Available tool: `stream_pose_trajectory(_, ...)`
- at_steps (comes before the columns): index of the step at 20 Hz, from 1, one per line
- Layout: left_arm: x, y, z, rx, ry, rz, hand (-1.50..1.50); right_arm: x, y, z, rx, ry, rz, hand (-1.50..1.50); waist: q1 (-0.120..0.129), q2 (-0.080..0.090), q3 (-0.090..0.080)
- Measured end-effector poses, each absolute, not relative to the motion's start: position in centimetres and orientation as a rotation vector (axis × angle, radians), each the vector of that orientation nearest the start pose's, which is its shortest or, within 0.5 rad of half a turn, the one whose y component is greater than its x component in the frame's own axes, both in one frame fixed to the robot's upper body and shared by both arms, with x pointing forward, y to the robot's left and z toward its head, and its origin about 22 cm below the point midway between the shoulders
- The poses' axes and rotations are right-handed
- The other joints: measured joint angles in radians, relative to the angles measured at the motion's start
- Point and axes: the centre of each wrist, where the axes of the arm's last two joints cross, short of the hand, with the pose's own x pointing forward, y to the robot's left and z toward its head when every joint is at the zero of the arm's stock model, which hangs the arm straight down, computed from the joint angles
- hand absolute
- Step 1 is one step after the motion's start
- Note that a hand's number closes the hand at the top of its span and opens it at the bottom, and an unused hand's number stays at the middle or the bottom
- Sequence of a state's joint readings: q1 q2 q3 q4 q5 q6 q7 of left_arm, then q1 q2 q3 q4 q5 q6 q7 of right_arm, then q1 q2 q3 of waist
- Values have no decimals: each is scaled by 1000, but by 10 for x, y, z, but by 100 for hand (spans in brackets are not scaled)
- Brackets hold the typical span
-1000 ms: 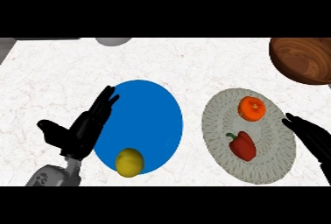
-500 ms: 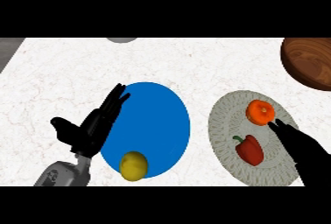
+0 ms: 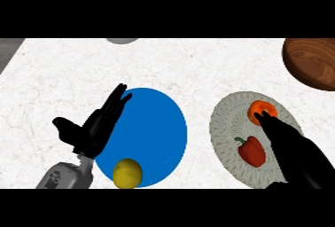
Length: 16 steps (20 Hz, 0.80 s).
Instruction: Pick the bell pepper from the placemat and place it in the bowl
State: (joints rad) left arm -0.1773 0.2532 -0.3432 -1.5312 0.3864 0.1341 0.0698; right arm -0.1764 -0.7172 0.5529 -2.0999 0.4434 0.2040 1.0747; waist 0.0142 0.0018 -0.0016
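Pepper [image 3: 252, 151] on placemat [image 3: 226, 119]; right hand [image 3: 294, 146] beside it w/ fingers [image 3: 268, 120] straight, nothing held; left hand [image 3: 91, 131] open.

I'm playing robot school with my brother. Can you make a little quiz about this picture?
1. True or false: the red bell pepper lies on the blue plate.
2. Which fruit sits on the blue plate? A) lemon B) banana C) apple
3. Fill in: the wooden bowl is at the picture's top ____ corner.
Key: 1 false, it lies on the grey placemat; 2 A; 3 right.
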Motion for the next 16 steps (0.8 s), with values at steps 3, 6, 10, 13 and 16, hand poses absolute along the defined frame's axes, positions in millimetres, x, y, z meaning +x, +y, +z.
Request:
stream_pose_trajectory(3, 264, 196, 33, -277, -1490, -139, 0, 208, -199, 126, -866, -906, 1088, -150, -1, -1, 0)
stream_pose_trajectory(6, 265, 201, 30, -274, -1490, -137, 0, 210, -196, 116, -856, -875, 1111, -150, -7, -1, 1)
stream_pose_trajectory(10, 263, 201, 28, -273, -1490, -138, 0, 216, -194, 103, -861, -849, 1135, -150, -9, -2, 1)
stream_pose_trajectory(13, 263, 200, 31, -270, -1488, -135, 0, 215, -189, 99, -870, -848, 1141, -150, -11, -2, 1)
stream_pose_trajectory(16, 260, 202, 32, -268, -1486, -135, 0, 215, -186, 91, -883, -832, 1151, -150, -12, -2, 1)
